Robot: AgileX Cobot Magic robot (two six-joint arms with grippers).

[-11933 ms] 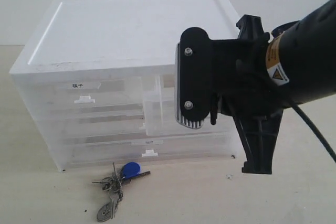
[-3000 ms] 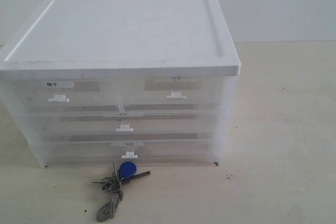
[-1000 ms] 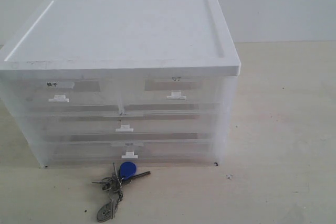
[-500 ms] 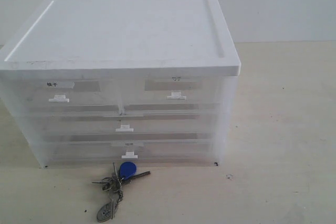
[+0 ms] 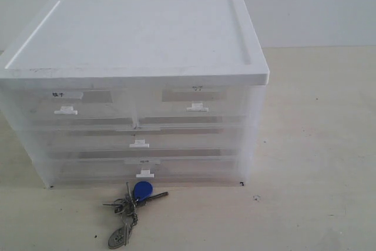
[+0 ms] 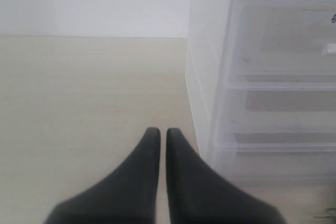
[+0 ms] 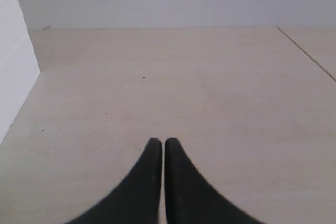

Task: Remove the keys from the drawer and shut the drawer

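The task is judged done: keys (image 5: 132, 207) laid just before the cabinet (image 5: 141, 33), drawer (image 5: 197, 105) pushed flush into it, left gripper (image 6: 158, 132) and right gripper (image 7: 158, 142) pinched together, empty

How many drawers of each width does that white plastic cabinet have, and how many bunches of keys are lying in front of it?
Half-width drawers: 2
Full-width drawers: 2
Bunch of keys: 1
Total: 5
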